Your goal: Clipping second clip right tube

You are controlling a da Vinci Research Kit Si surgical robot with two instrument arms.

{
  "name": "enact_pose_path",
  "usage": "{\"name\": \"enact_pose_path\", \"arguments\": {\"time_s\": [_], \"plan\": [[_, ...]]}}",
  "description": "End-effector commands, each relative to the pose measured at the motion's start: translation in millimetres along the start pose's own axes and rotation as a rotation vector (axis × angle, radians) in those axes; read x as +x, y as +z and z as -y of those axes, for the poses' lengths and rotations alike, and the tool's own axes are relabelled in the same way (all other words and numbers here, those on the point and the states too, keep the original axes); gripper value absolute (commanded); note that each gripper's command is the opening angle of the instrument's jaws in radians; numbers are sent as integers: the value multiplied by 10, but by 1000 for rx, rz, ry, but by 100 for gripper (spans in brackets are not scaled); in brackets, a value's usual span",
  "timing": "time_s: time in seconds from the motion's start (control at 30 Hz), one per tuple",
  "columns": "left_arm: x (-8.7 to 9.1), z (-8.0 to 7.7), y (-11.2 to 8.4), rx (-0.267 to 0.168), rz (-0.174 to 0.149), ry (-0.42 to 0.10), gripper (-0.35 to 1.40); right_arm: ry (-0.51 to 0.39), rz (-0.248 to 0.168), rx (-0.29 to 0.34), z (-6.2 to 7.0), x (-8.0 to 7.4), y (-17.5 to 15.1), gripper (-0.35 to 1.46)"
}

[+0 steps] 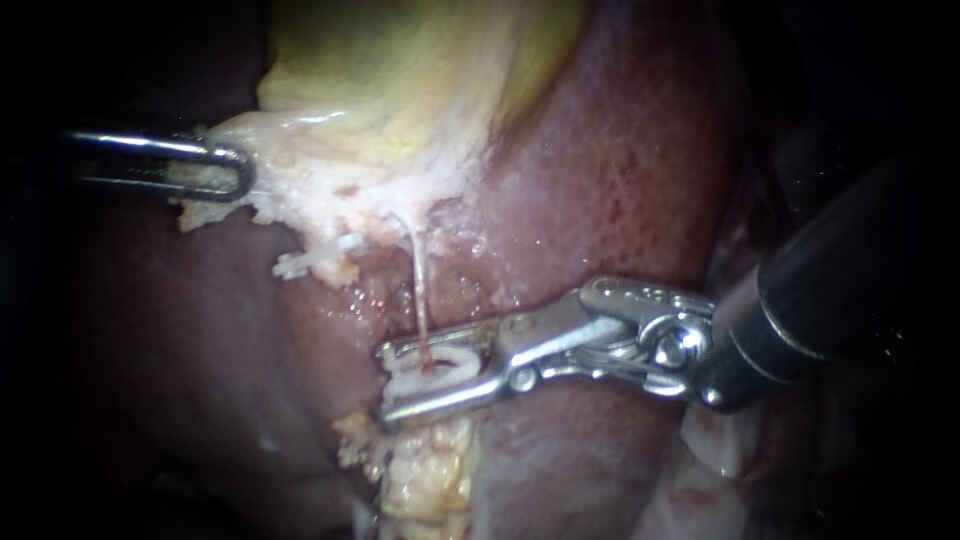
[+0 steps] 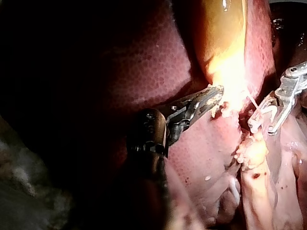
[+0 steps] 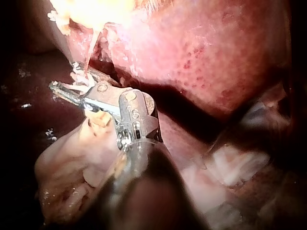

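A thin pale tube (image 1: 417, 270) runs down from the gallbladder's (image 1: 400, 70) whitish lower edge to the liver bed. My right instrument (image 1: 388, 382) comes in from the right. Its jaws straddle the tube's lower end, still open, holding an open white clip (image 1: 440, 362) around the tube. In the right wrist view the same jaws (image 3: 64, 76) hold the clip under the tube (image 3: 91, 45). My left instrument (image 1: 235, 178) is shut on the pale gallbladder edge, and the left wrist view shows the same grip (image 2: 217, 98).
Another white clip (image 1: 318, 258) lies on the tissue left of the tube. Red liver (image 1: 620, 170) surrounds the site. A yellowish fatty lump (image 1: 425, 470) lies just below the right instrument's jaws.
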Motion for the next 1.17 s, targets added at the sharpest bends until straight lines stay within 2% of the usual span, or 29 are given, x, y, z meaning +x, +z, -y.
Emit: {"name": "enact_pose_path", "arguments": {"time_s": [0.03,0.23,0.37,0.47,0.6,1.17], "plan": [[0,0,1,1,0,0,-35,5,1,0,-1,0,0,11],[0,0,1,1,0,0,-35,16,2,1,-5,-1,-2,-12],[0,0,1,1,0,0,-35,69,0,3,-5,-1,-4,-35],[0,0,1,1,0,0,-35,117,7,-2,-5,-1,-4,-35],[0,0,1,1,0,0,-35,119,45,-25,-4,-2,-4,-35],[1,0,3,2,-1,-1,-35,118,47,-23,-5,-3,-4,-35]]}}
